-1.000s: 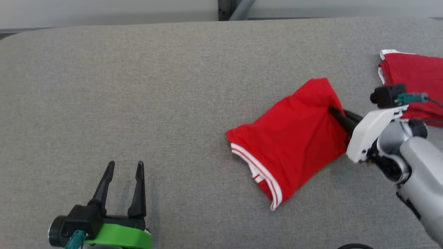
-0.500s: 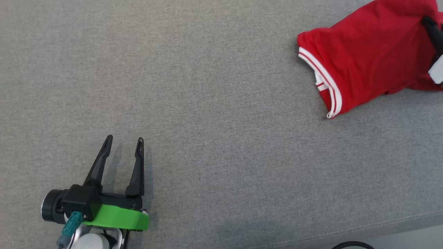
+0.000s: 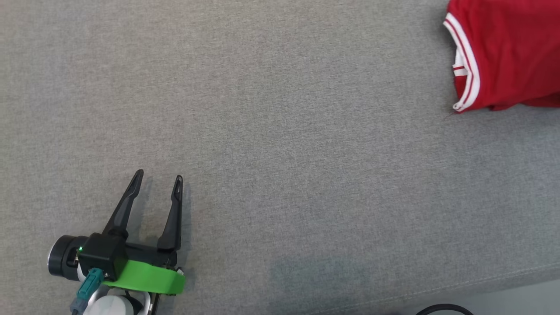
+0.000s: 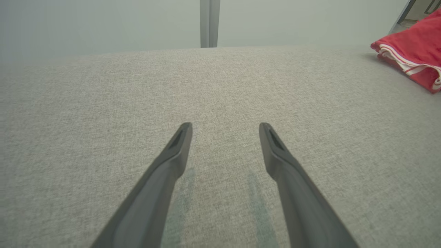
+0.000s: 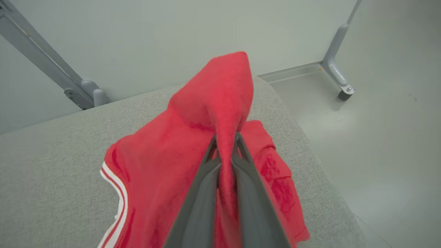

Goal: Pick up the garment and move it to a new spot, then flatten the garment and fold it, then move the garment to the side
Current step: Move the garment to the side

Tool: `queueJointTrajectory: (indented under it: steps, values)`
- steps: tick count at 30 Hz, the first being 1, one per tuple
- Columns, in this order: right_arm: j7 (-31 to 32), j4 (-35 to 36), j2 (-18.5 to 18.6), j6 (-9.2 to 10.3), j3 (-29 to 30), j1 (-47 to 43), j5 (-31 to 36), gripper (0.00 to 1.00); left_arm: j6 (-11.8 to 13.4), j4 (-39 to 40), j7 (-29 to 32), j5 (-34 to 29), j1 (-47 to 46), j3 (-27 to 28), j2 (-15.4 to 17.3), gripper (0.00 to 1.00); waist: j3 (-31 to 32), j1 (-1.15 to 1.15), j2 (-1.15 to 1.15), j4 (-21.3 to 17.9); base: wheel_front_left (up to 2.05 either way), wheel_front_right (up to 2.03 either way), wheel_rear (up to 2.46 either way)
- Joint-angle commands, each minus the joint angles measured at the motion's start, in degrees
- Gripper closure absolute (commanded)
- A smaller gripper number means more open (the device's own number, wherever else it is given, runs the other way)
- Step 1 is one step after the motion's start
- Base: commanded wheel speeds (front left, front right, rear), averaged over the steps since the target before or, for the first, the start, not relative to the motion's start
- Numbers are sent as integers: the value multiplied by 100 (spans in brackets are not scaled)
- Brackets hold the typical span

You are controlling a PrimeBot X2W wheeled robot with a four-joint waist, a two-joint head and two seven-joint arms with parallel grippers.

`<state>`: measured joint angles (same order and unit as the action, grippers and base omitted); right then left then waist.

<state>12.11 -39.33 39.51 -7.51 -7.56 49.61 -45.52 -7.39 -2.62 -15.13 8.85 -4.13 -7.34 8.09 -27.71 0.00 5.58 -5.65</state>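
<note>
The garment [image 3: 507, 52] is red with white striped trim, folded, lying at the far right of the grey padded table [image 3: 280, 140]. It also shows at the upper right of the left wrist view as a red bundle [image 4: 413, 55]. In the right wrist view my right gripper [image 5: 225, 139] is shut on a raised fold of the garment [image 5: 213, 103], lifting a peak of cloth above the rest. My left gripper [image 3: 157, 180] hovers low over the table at the lower left, open, with nothing between its fingers [image 4: 179, 144].
The table's front edge with its seam [image 3: 481, 284] runs along the lower right, a dark cable [image 3: 444, 309] below it. In the right wrist view the table's end drops to a pale floor [image 5: 379, 137], where a frame leg with a caster [image 5: 339, 86] stands.
The head camera has tilted down, and the right arm has carried the garment to the picture's upper right and has itself left the picture. The left gripper stays open.
</note>
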Motion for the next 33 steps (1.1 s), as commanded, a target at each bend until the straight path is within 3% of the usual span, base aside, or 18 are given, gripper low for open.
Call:
queueJointTrajectory:
  steps: [1, 2, 3, 10, 13, 17, 25, 26, 27, 28, 33]
  values:
    - [-124, -129, 22, 5, 73, 19, 163, 75, -19, -17, 2, -46, -20, 5, 42, 0, -29, 0, 0, 56, 0, 0, 0]
    - [-258, -278, 13, 5, 114, 18, 372, 47, -19, -38, 2, -49, 0, 5, 48, 0, -32, 0, 0, 78, 0, 0, 0]
    - [-421, -428, -32, 5, 176, 28, 530, 0, -19, -72, 1, -53, 23, 18, 55, 0, -30, 0, 0, 100, 0, 0, 0]
    - [-1651, -1013, -431, 5, 428, -235, 1361, 0, -19, -297, 2, 23, 107, 68, -51, 0, 178, 0, 0, 306, 0, 0, 0]
    - [-2392, -936, -614, 4, 493, -541, 1593, 0, -18, -444, 1, 86, 188, 125, -125, 0, 416, 0, 0, 388, 0, 0, 0]
    - [-2706, -596, -779, 7, 618, -1156, 1964, 0, 24, -671, 2, 258, 399, 364, -299, 0, 891, 0, 0, 452, 0, 0, 0]
    - [-2716, 1631, -1720, 6, 1449, -3156, 2964, 0, 65, -798, 1, 198, 779, 679, -454, 0, 1765, 0, 0, 615, 0, 0, 0]
    - [-2716, 1631, -1720, 6, 1449, -3156, 2964, 0, 65, -798, 1, 198, 779, 679, -454, 0, 1765, 0, 0, 615, 0, 0, 0]
    - [-2716, 2111, -2033, 6, 1498, -3650, 3254, 0, 71, -797, 1, 177, 842, 726, -465, 0, 1881, 0, 0, 660, 0, 0, 0]
    - [-2716, 2111, -2033, 6, 1498, -3650, 3254, 0, 71, -797, 1, 177, 842, 726, -465, 0, 1881, 0, 0, 660, 0, 0, 0]
    - [-2717, 2774, -2727, 6, 1470, -4542, 3921, 0, 48, -704, 1, 233, 972, 852, -493, 0, 2191, 0, 0, 730, 0, 0, 0]
